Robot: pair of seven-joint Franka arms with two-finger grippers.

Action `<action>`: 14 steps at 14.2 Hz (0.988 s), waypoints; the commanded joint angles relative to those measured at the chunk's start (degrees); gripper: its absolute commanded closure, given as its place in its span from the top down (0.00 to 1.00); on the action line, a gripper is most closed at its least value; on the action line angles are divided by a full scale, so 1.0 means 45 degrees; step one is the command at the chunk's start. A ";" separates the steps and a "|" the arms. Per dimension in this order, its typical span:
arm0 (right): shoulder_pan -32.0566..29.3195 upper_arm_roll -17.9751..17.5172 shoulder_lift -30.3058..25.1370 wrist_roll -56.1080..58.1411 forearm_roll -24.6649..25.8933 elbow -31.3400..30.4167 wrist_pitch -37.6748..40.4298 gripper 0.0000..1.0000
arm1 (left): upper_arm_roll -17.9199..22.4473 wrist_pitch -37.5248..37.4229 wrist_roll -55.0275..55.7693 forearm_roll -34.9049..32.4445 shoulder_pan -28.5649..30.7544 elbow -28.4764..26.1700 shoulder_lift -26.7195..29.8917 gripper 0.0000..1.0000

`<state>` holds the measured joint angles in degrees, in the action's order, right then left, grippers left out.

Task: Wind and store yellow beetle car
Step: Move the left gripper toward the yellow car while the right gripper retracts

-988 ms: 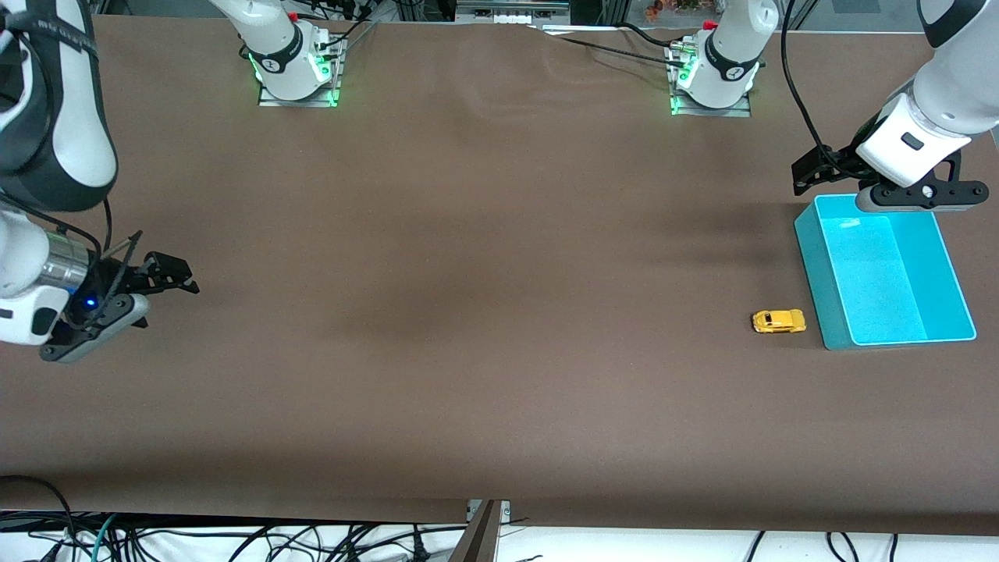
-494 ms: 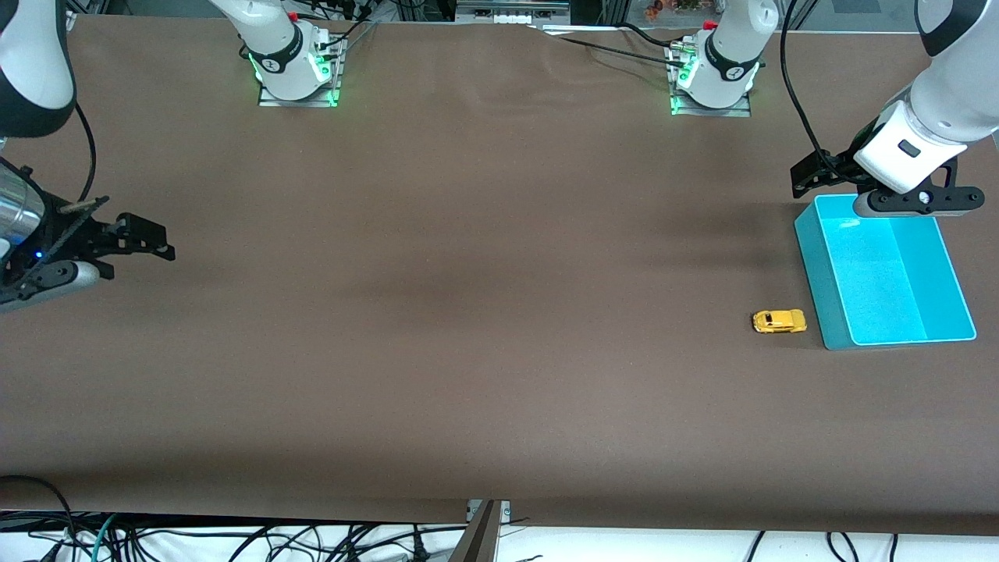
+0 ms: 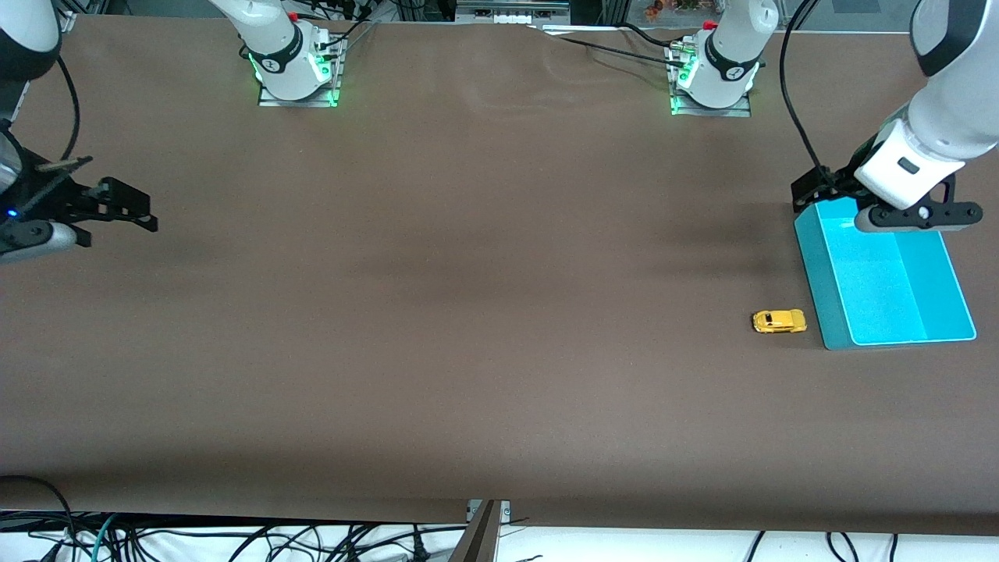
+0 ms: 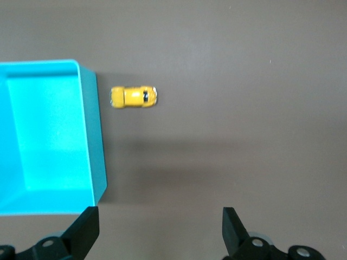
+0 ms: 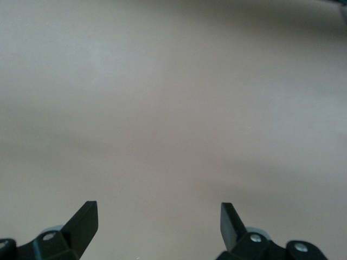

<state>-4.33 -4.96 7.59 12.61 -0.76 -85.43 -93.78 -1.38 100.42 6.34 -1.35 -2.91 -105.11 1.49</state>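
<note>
The yellow beetle car [image 3: 779, 321] lies on the brown table beside the cyan bin [image 3: 812, 265], on the side toward the right arm's end. In the left wrist view the car [image 4: 134, 97] lies next to the bin's wall [image 4: 93, 135]. My left gripper [image 3: 818, 191] hangs open and empty over the bin's corner nearest the robots' bases, apart from the car; its own view [image 4: 160, 219] shows bare table between the fingers. My right gripper [image 3: 129, 204] is open and empty over the table at the right arm's end; its own view [image 5: 158, 211] shows bare table only.
The two arm bases [image 3: 295, 74] [image 3: 712, 82] stand along the table's edge farthest from the front camera. The cyan bin holds nothing. Cables [image 3: 234, 538] hang below the table's near edge.
My right gripper has moved toward the robots' side and outward to its end of the table. My left gripper has dipped slightly over the bin's corner. The car has not moved.
</note>
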 commanded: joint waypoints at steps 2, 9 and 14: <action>-0.0092 -0.0011 -0.0710 -0.0282 0.0792 -0.0390 0.0485 1.00 | 0.0014 0.2715 -0.1970 0.0025 0.0958 -0.0995 -0.1088 1.00; -0.0131 0.0066 -0.1061 -0.2235 0.0814 -0.0507 0.1970 1.00 | 0.0229 0.6492 -0.9540 0.0006 0.1800 -0.2405 -0.3804 1.00; -0.0111 0.0145 -0.0672 -0.2235 0.0717 -0.0254 0.2091 1.00 | 0.0249 0.8771 -1.6882 0.0064 0.1819 -0.2385 -0.6049 0.99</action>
<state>-4.60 -4.19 4.82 3.27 2.25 -86.31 -84.91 -0.22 135.59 -56.53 -1.40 5.10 -116.32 -21.89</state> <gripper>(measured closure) 0.000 0.004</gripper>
